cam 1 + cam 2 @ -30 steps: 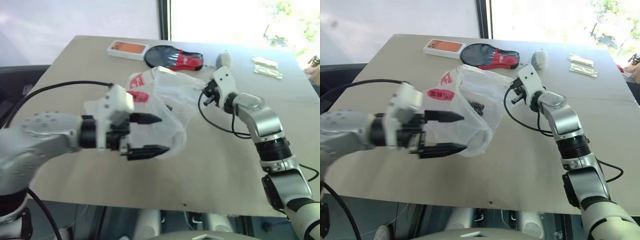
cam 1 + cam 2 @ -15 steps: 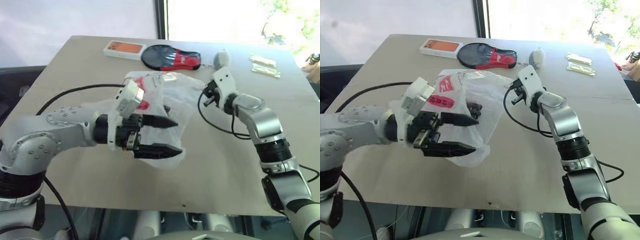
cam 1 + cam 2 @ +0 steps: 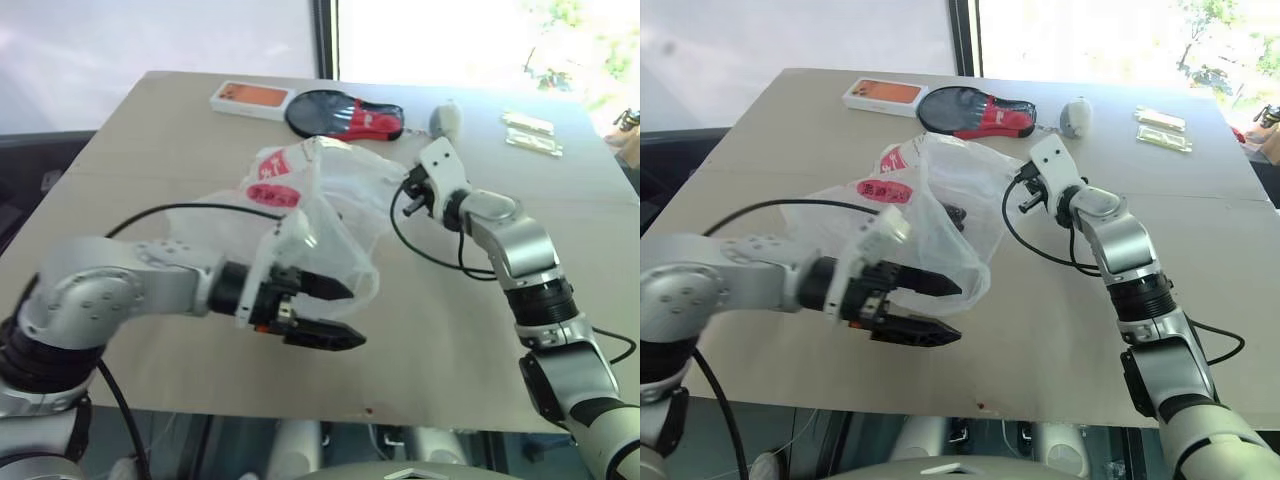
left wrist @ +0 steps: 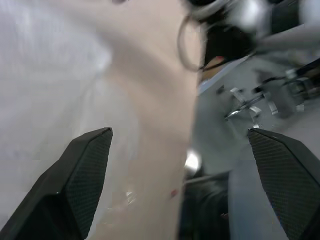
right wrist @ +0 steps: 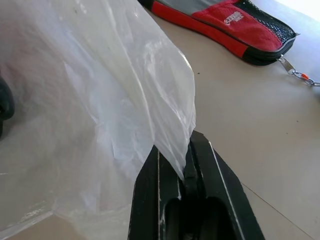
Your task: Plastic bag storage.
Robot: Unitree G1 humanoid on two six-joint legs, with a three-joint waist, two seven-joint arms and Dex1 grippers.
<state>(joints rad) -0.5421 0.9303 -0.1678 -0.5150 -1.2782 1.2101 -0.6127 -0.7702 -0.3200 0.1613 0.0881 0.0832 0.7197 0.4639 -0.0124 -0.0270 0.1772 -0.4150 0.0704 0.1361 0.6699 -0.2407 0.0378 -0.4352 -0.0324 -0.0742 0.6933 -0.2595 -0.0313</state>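
The plastic bag (image 3: 318, 196), translucent white with red marks, lies crumpled and puffed up on the tan table (image 3: 150, 150). A small dark item (image 3: 955, 213) shows through it. My right gripper (image 3: 408, 192) is shut on the bag's far right edge; in the right wrist view the two fingers (image 5: 150, 200) pinch a fold of the bag (image 5: 125, 85). My left gripper (image 3: 345, 315) is open at the bag's near edge, one finger in front of the plastic, the other over bare table. In the left wrist view the bag (image 4: 50, 75) lies beside one finger (image 4: 82, 175), with nothing between the fingers.
At the table's far side lie an orange phone (image 3: 250, 98), a black-and-red pouch (image 3: 345, 113), a grey rounded object (image 3: 447, 120) and two pale packets (image 3: 535, 135). A black cable (image 3: 430, 258) loops under my right wrist. The table's front edge (image 3: 300, 408) is close below my left gripper.
My left gripper has sunk and rolled, going from in front of the bag's middle to its near lower edge. The right gripper keeps its pinch in place.
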